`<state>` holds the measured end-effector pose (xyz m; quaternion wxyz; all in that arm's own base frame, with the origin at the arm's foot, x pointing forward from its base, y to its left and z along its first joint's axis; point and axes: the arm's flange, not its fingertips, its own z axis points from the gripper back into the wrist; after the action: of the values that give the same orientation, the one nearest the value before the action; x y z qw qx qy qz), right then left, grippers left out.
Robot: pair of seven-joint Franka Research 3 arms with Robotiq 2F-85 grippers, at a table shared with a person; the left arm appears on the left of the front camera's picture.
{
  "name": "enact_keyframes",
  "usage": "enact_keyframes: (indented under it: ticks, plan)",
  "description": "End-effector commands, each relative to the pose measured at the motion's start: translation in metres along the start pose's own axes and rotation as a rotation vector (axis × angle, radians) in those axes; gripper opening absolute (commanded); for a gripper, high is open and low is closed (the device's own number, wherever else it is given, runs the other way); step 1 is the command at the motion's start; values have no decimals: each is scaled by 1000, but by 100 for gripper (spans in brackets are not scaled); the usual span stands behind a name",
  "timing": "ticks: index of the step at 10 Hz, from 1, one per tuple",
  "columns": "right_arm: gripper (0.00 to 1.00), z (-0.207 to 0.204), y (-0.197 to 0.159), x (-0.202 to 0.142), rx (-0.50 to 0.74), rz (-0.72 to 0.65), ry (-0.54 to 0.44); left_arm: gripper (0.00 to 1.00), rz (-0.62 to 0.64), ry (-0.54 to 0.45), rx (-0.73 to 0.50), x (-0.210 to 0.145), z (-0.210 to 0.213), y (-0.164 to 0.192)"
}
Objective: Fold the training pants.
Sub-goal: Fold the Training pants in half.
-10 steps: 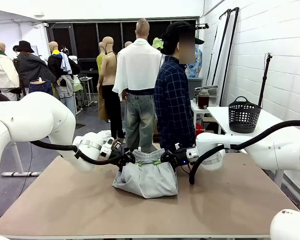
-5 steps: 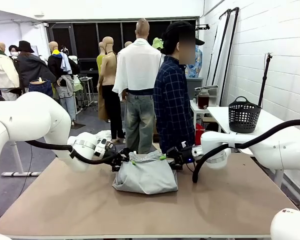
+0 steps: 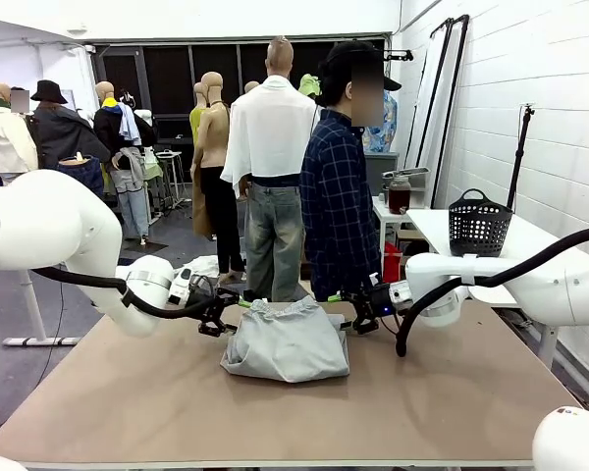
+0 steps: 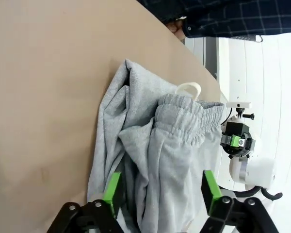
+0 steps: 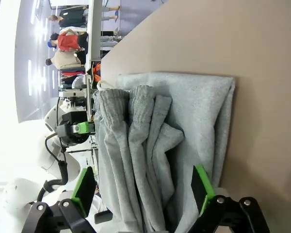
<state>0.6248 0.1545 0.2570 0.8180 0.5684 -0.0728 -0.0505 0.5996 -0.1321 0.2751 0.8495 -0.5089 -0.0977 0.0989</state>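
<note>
The light grey training pants [image 3: 287,343] lie in a folded bundle on the middle of the table, waistband [image 3: 285,308] on top at the far edge. My left gripper [image 3: 226,312] hovers open just left of the waistband, and my right gripper [image 3: 351,317] is open just right of it. In the left wrist view the green pads [image 4: 112,191] stand wide apart with the pants [image 4: 169,145] lying ahead of my left gripper [image 4: 161,194]. The right wrist view has my right gripper [image 5: 143,189] equally wide before the gathered waistband [image 5: 131,104].
A person in a dark plaid shirt [image 3: 339,196] stands at the far edge, right behind the pants. A black mesh basket [image 3: 478,226] sits on a white side table at the right. Bare brown table [image 3: 128,392] lies on all sides of the bundle.
Both grippers opened and let go of the waistband, then drew apart outward. The raised waistband dropped onto the folded bundle.
</note>
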Motion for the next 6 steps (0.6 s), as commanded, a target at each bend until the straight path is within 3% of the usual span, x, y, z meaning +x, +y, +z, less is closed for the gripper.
enact_keyframes:
  ticks: [1,6]
  plan:
    - [100,11,12,-11,-29,-2,-28,100,-21,-63,-7,-17,21,3]
    - [100,22,34,-13,-42,61,-33,100,-92,-142,-12,-37,54,-11]
